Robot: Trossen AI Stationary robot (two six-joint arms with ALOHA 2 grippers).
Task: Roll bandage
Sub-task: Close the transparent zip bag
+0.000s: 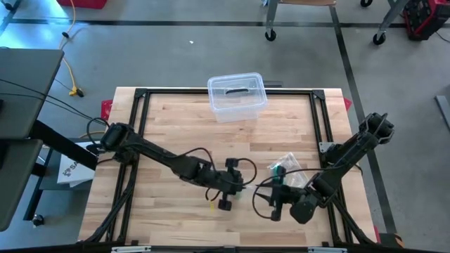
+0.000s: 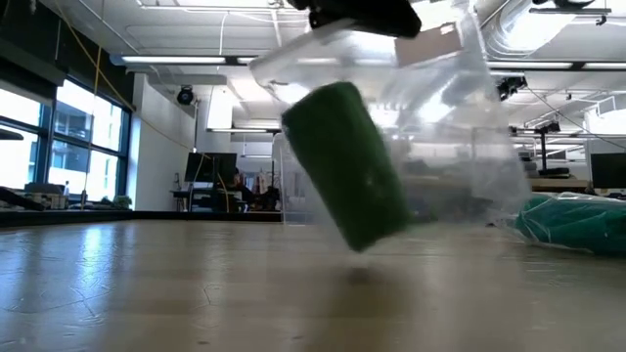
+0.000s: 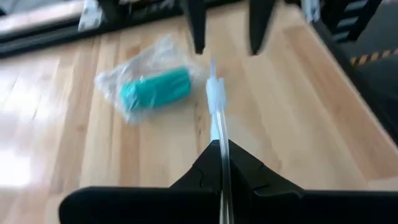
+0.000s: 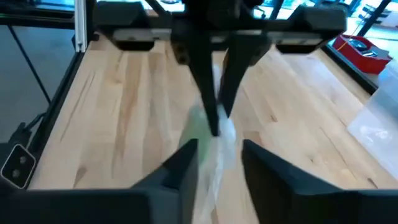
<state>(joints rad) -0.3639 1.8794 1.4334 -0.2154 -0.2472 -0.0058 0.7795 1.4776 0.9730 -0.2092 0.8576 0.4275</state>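
Note:
A green bandage roll [image 2: 342, 161] sits tilted inside a clear plastic bag [image 2: 440, 127]. The bag hangs from my left gripper [image 3: 222, 155], which is shut on it near the table's front middle [image 1: 241, 186]. My right gripper [image 4: 217, 155] stands open just to the right of it [image 1: 266, 197]. Its fingers are on either side of the bag's upper edge, and I cannot tell whether they touch it. A second green bandage in its own clear bag [image 3: 155, 90] lies flat on the table behind my right gripper [image 1: 285, 167]. My left gripper pinches the clear bag's upper edge [image 3: 216, 102] between its two shut fingers [image 4: 210, 93]. The fingers come slanting down from the table's left. The bag hangs below them with the green roll tilted inside, its lowest corner [image 2: 358, 246] just above the tabletop.
A clear plastic tub [image 1: 237, 97] with a dark item inside stands at the far edge, in the middle. Black frame rails [image 1: 137, 126] run along the table's sides. Bare wood [image 1: 183, 126] lies between the tub and the grippers.

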